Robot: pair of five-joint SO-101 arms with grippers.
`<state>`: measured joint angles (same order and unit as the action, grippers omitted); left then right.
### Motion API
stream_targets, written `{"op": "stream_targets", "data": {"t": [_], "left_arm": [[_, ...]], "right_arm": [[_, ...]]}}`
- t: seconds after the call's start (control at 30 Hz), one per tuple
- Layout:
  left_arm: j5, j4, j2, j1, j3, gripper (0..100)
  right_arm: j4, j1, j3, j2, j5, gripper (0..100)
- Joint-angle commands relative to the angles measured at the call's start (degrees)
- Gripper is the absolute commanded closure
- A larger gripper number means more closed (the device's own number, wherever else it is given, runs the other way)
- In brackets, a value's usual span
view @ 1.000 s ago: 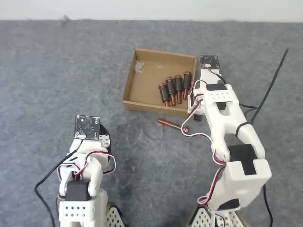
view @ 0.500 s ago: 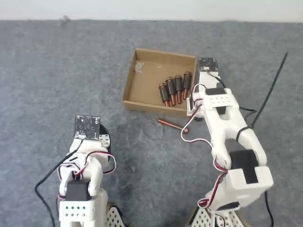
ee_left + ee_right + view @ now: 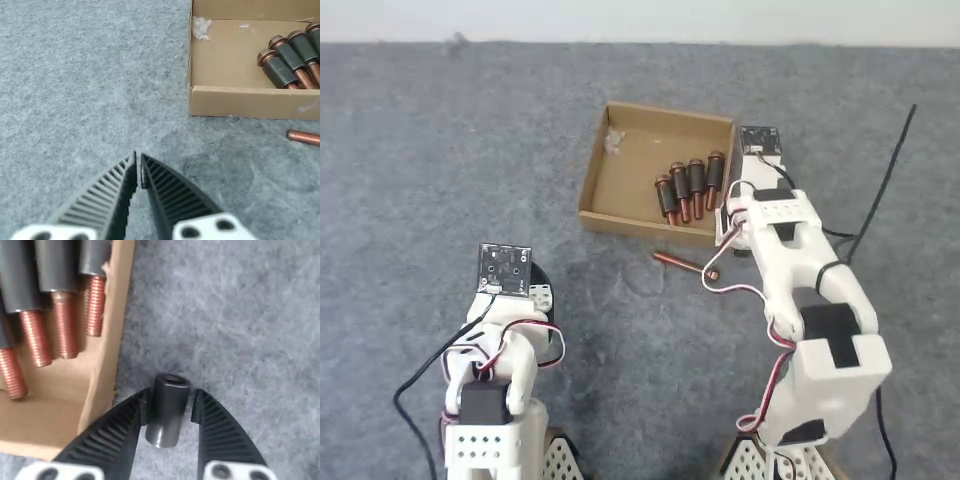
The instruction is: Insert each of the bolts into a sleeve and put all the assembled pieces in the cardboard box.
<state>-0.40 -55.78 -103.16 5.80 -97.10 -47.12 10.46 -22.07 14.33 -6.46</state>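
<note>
The short dark-grey cylindrical sleeve (image 3: 167,415) rests on the grey carpet (image 3: 470,150) just outside a corner of the shallow brown cardboard box (image 3: 107,355), with its open bore visible at one end. It is straddled by the right gripper (image 3: 170,394), whose jaws are parted. One finger appears to touch the sleeve, and a narrow gap remains at the other, so the sleeve is judged not yet clamped.

For a sound grasp, the jaws should be closed squarely on the mid-length of the sleeve so that the bore is left unobstructed for the bolt. The box wall lies just beside one finger. The sleeve should therefore be lifted straight up before any sideways travel, otherwise the wall may be caught.

The loose copper-coloured threaded bolt (image 3: 685,263) lies on the carpet near the front wall of the box. Four assembled bolt-and-sleeve pieces (image 3: 690,185) lie side by side inside the box.

The left gripper (image 3: 138,159) is held over bare carpet, well apart from the box, with its jaws nearly together and nothing between them. Open carpet between the arms is available for the insertion.
</note>
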Motion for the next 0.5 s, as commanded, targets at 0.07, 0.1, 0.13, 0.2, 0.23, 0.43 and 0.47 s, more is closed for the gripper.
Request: {"op": "stream_targets", "data": {"t": [0.07, 0.1, 0.13, 0.2, 0.23, 0.43, 0.47], "left_arm": [[-0.5, 1.7, -0.6, 0.4, 0.5, 99], [-0.5, 1.7, -0.6, 0.4, 0.5, 99], [-0.5, 1.7, -0.6, 0.4, 0.5, 99], [-0.5, 1.7, -0.6, 0.4, 0.5, 99], [-0.5, 1.7, -0.6, 0.4, 0.5, 99], [-0.5, 1.7, -0.6, 0.4, 0.5, 99], [-0.5, 1.7, -0.6, 0.4, 0.5, 99]], "right_arm": [[-3.6, 1.4, 5.4, 3.2, -0.2, 89.5], [-3.5, 1.3, 5.5, 3.4, -0.3, 93.0], [-3.4, 1.2, 5.7, 3.6, -0.4, 97.2], [-3.3, 1.1, 5.6, 3.5, -0.5, 98.8], [-3.3, 1.1, 5.5, 3.4, -0.5, 98.1], [-5.1, -2.2, 4.0, -0.7, -0.2, 99.2], [-5.5, -2.9, 3.3, -2.3, -0.2, 99.2]]}}
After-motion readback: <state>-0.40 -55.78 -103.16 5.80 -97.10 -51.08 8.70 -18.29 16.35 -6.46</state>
